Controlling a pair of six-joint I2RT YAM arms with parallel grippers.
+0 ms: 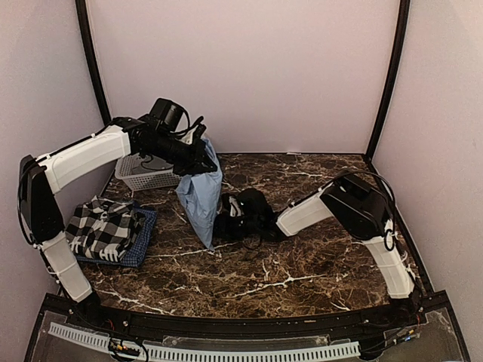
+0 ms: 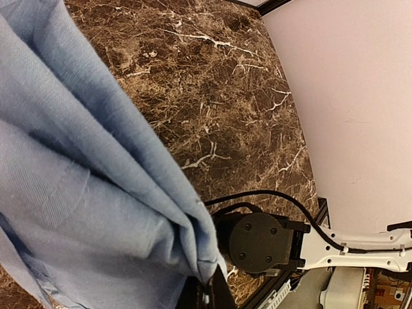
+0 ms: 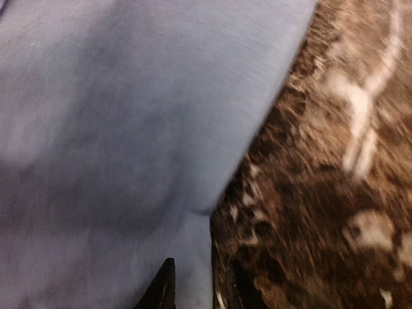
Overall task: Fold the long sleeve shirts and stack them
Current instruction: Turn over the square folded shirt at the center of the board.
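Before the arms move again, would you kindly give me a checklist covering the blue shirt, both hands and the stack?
1. Left hand holds the light blue shirt aloft: ok.
2. Right hand has gripped the shirt's lower edge: not yet; cloth sits between its fingertips, but they are still part open.
3. Shirt folded: not ok, it hangs bunched.
4. Stack ready: ok, the black-and-white checked shirt lies folded on the dark blue shirt.

It was a robot lab cell. Pale panels [image 1: 249,75] and black frame posts [image 1: 389,75] boxed a marble-pattern tabletop [image 1: 317,264], left arm [image 1: 79,158] and right arm [image 1: 362,207] bolted on.
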